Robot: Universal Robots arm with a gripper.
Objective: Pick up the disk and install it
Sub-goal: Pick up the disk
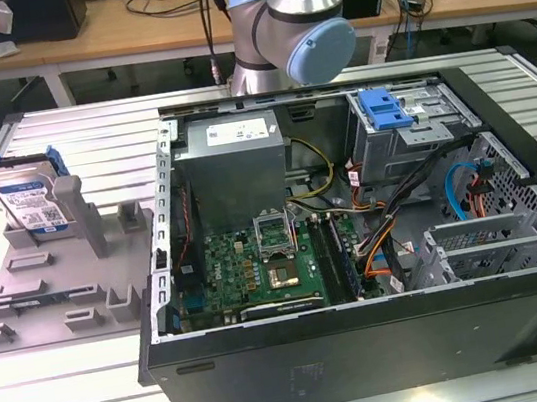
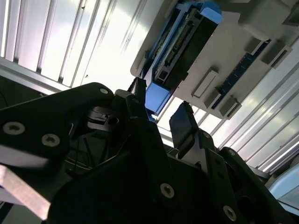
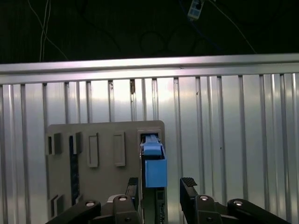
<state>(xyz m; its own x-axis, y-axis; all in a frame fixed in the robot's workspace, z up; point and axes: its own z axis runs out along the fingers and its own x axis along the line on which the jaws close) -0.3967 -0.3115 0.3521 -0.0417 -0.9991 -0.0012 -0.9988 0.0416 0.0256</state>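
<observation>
Wooden desks (image 1: pixel 151 21) stood along the back of the room. In front of them was a big metal table (image 1: pixel 75 392) with long grooves.

On the table, toward the exterior view's right, lay a big black computer case (image 1: pixel 371 347) with its side open. Inside it sat a grey box with a white sticker (image 1: pixel 232 161) at the far end. A green board (image 1: pixel 258 263) lay nearer, and bunches of coloured wires (image 1: pixel 375 236) ran beside it. A small blue latch (image 1: pixel 383 108) sat on a metal cage at the far right of the case.

The robot arm (image 1: pixel 305 3) stood behind the case, at the far side of the table.

On the exterior view's left lay a flat grey holder (image 1: pixel 50 294) with little slots. The disk (image 1: pixel 31 201) stood up on its edge in the far part of the holder. It had a blue frame around it and was not in the case.

In the first wrist view, the gripper (image 3: pixel 160 183) was partly open. Its two dark fingers (image 3: pixel 188 184) were apart and held nothing. The disk's blue frame (image 3: pixel 154 170) showed between them, with the holder (image 3: pixel 103 140) beside it.
</observation>
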